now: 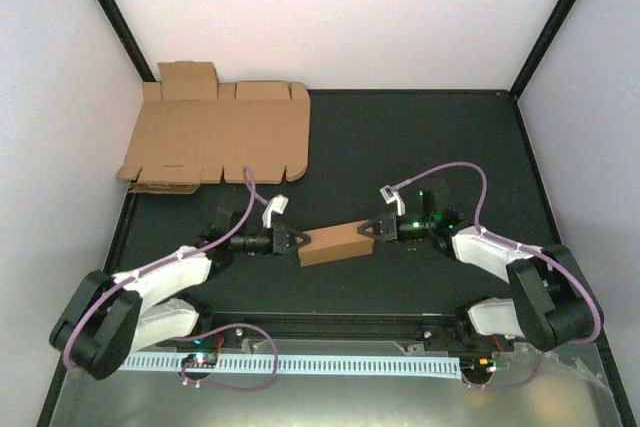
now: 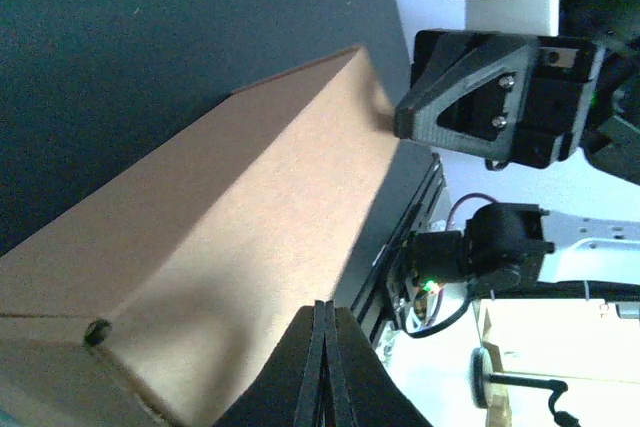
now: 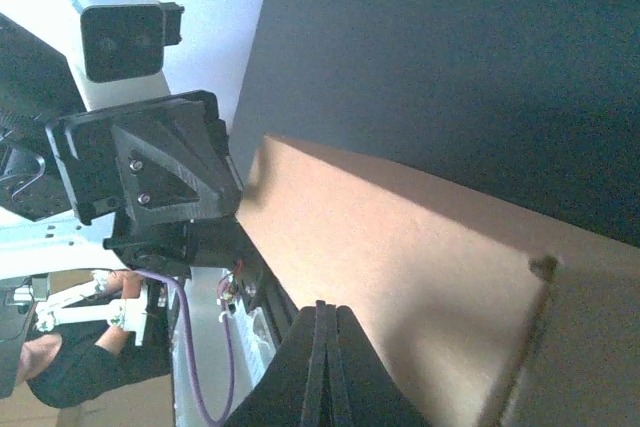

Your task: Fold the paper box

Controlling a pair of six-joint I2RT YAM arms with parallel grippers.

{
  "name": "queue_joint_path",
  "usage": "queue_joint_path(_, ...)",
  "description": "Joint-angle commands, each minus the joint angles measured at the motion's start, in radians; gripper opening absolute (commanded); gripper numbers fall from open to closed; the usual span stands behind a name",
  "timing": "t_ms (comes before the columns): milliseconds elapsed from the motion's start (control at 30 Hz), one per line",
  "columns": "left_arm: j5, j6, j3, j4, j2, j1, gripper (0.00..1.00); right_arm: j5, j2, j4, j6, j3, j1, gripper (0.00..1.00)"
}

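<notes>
The paper box [image 1: 335, 243] is a small closed brown rectangular box lying on the black table between my two grippers. My left gripper [image 1: 303, 239] is shut and its tip touches the box's left end. My right gripper [image 1: 368, 230] is shut and its tip touches the box's right end. In the left wrist view the box [image 2: 250, 207] fills the middle, my shut fingers [image 2: 325, 347] lie against its side, and the right gripper [image 2: 480, 97] is at its far end. In the right wrist view the box [image 3: 400, 247] lies past my shut fingers [image 3: 325, 347].
A larger flat brown cardboard sheet [image 1: 215, 137] with flaps lies at the back left corner. White walls stand close on three sides. A white perforated rail [image 1: 330, 362] runs along the near edge between the arm bases.
</notes>
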Motion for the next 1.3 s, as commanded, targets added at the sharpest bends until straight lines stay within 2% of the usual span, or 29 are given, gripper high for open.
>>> queue_joint_path(0, -0.043, 0.013, 0.072, -0.166, -0.126, -0.003, 0.02, 0.015, -0.060, -0.082, -0.008, 0.064, -0.001, 0.02)
queue_joint_path(167, -0.052, 0.012, 0.027, -0.155, -0.138, -0.003, 0.02, 0.003, -0.054, -0.085, 0.002, 0.091, -0.001, 0.02)
queue_joint_path(400, -0.028, 0.013, -0.061, 0.017, 0.049, -0.004, 0.01, -0.022, -0.049, -0.069, 0.004, 0.106, -0.001, 0.02)
queue_joint_path(633, -0.035, 0.012, 0.041, -0.128, -0.097, -0.006, 0.02, 0.030, 0.075, 0.015, -0.021, 0.025, -0.001, 0.02)
queue_joint_path(733, -0.028, -0.006, 0.053, -0.140, -0.140, -0.006, 0.02, 0.045, 0.122, 0.028, -0.030, 0.016, -0.001, 0.02)
queue_joint_path(833, -0.041, -0.009, 0.015, -0.104, -0.117, -0.006, 0.02, 0.038, 0.102, 0.023, -0.019, 0.024, -0.001, 0.02)
queue_joint_path(933, -0.035, -0.026, -0.043, 0.001, -0.017, -0.009, 0.02, 0.030, 0.037, -0.022, -0.023, 0.062, -0.001, 0.02)
queue_joint_path(1067, -0.013, -0.036, -0.054, 0.053, 0.055, -0.014, 0.02, 0.045, -0.023, -0.062, -0.054, 0.077, 0.000, 0.02)
queue_joint_path(1267, -0.038, -0.002, 0.020, -0.087, -0.045, -0.017, 0.02, 0.038, 0.106, 0.041, -0.026, 0.012, 0.000, 0.02)
